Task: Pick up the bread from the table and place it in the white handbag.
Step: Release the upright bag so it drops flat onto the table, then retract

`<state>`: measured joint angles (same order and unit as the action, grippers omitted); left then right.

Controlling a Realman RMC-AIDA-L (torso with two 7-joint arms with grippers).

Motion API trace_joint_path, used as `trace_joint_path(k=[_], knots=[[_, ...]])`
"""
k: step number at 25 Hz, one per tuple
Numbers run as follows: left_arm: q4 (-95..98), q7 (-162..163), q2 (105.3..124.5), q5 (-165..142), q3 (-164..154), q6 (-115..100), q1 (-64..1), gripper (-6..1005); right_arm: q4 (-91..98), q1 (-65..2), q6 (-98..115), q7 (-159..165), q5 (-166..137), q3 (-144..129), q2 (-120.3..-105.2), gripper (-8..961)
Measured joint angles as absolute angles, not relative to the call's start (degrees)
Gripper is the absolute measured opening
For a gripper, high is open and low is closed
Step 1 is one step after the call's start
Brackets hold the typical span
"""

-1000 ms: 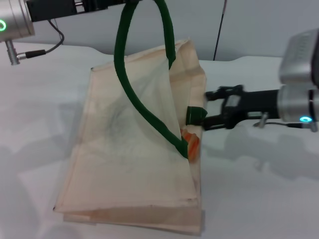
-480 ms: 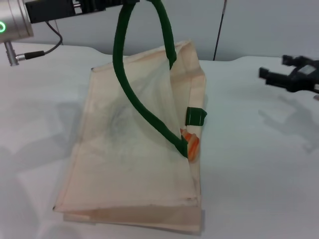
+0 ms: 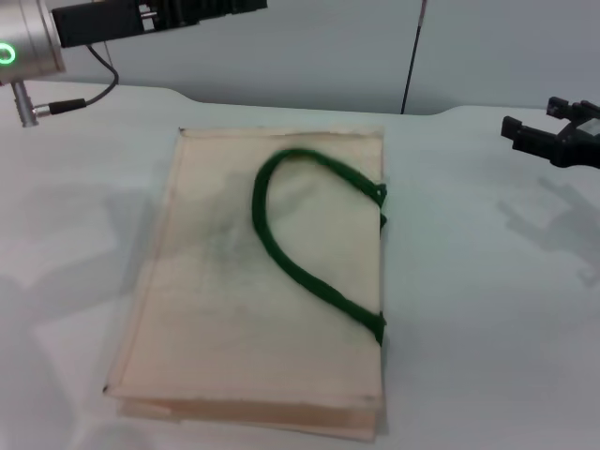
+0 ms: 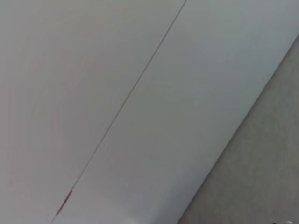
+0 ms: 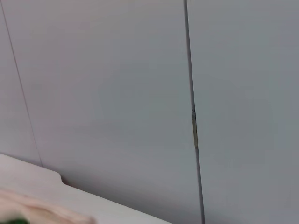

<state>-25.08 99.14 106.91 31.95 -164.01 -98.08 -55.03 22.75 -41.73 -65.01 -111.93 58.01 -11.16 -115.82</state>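
The white handbag (image 3: 225, 281) lies flat on the table (image 3: 487, 309), a dark green handle looped across its top face. No bread shows.

White handbag (image 3: 234, 309) flat on table (image 3: 478, 319)

Head downward; wrists seemingly wallward.

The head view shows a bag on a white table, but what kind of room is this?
Probably a lab or test bench, not a home. A plain white table carries only the white handbag, lying flat. Behind it stands a bare grey panelled wall, and two robot arms hang over the table's far corners, left gripper, right gripper.
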Motion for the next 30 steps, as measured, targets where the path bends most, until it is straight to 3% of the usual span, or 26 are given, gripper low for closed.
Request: trace_joint_path(k=[10, 13, 17, 21, 30], knots=[[-25.2, 91.1, 108.31, 35.7, -163.9, -96.7, -54.5, 527, 22.0, -40.5, -64.8, -113.9, 63.0, -11.0, -115.84, 890], [-25.3, 82.4, 109.89, 40.7, -163.9, -96.7, -52.7, 596, 19.5, -39.8, -64.6, -118.2, 67.4, -11.0, -115.87, 890], [-26.7, 67.6, 113.33, 48.3, -163.9, -96.2, -49.5, 690, 17.1, -38.9, -64.3, -122.9, 73.2, -11.0, -115.92, 890], [-25.7, 51.5, 116.39, 54.6, -163.6, -93.7, -46.2, 694, 16.2, -38.8, -63.1, -124.2, 75.0, -11.0, -115.93, 890], [-7.3, 27.4, 116.55, 63.5, -160.8, -84.3, -40.6, 695, 10.5, -37.8, -61.9, -135.7, 87.6, -11.0, -116.12, 890]])
